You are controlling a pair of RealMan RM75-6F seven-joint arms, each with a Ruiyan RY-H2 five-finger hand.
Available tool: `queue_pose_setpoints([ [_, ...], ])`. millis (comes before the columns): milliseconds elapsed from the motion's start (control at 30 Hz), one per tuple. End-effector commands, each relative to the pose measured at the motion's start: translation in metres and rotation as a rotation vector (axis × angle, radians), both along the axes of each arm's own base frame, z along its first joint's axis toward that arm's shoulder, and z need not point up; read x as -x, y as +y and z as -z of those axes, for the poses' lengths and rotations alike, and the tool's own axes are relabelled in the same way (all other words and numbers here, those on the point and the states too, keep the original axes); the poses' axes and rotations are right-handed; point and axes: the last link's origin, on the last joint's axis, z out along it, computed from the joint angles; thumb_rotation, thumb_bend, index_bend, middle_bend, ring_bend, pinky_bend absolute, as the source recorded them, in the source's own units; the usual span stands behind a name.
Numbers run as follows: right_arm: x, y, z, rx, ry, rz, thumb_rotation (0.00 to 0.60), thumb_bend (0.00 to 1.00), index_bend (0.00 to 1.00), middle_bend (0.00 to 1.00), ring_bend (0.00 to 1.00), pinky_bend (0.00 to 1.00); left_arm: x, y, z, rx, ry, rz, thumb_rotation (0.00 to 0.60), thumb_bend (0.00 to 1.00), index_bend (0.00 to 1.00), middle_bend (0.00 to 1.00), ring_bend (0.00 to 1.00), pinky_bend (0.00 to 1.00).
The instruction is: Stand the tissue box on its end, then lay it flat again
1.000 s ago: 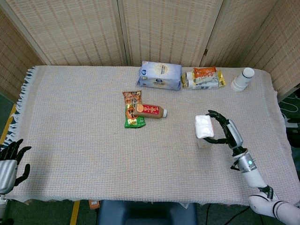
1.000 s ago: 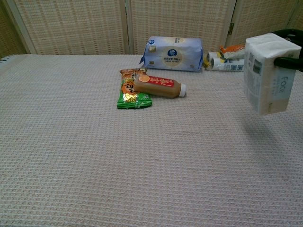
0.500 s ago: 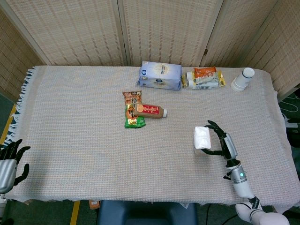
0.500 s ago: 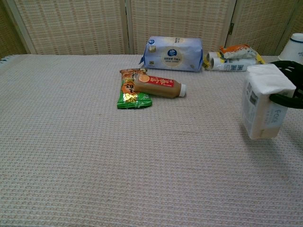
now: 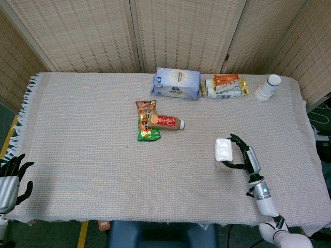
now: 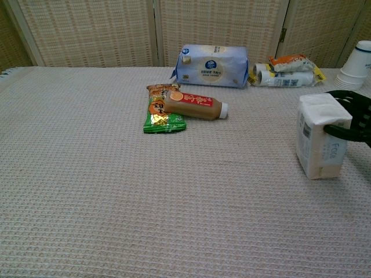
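My left hand (image 5: pixel 11 178) hangs off the table's near left edge, fingers spread, holding nothing. Toward the middle of the woven tablecloth (image 5: pixel 83 134) lies a snack packet (image 5: pixel 146 121) with a brown bottle (image 5: pixel 166 122) on its side partly over it. Behind, a blue pack (image 5: pixel 176 83), then more wrapped snacks (image 5: pixel 224 85), then stacked paper cups (image 5: pixel 268 87). At near right the tissue box (image 6: pixel 320 136) stands upright on its end on the cloth, my right hand (image 5: pixel 245 158) gripping it from its right.
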Motion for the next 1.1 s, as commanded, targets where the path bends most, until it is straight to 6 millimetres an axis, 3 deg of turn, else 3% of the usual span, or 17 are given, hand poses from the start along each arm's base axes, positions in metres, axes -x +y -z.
queue_pose_setpoints([
  [33, -0.001, -0.003, 0.001, -0.017, -0.004, -0.008, 0.600, 0.27, 0.57, 0.46, 0.22, 0.00, 0.000, 0.000, 0.000, -0.001, 0.000, -0.002, 0.600, 0.50, 0.22, 0.00, 0.00, 0.12],
  [500, 0.002, 0.006, -0.005, -0.020, -0.050, -0.035, 0.600, 0.27, 0.54, 0.44, 0.22, 0.00, 0.001, 0.000, 0.000, 0.004, 0.004, -0.005, 0.600, 0.50, 0.22, 0.00, 0.00, 0.12],
  [733, 0.008, 0.010, -0.008, -0.066, -0.020, -0.050, 0.600, 0.27, 0.30, 0.32, 0.13, 0.00, 0.000, 0.000, 0.001, 0.005, 0.007, -0.003, 0.600, 0.50, 0.22, 0.00, 0.00, 0.12],
  [1100, 0.012, 0.010, -0.013, -0.132, 0.100, -0.088, 0.600, 0.26, 0.13, 0.19, 0.05, 0.00, 0.000, 0.001, 0.002, 0.008, 0.009, -0.004, 0.600, 0.50, 0.22, 0.00, 0.00, 0.12],
])
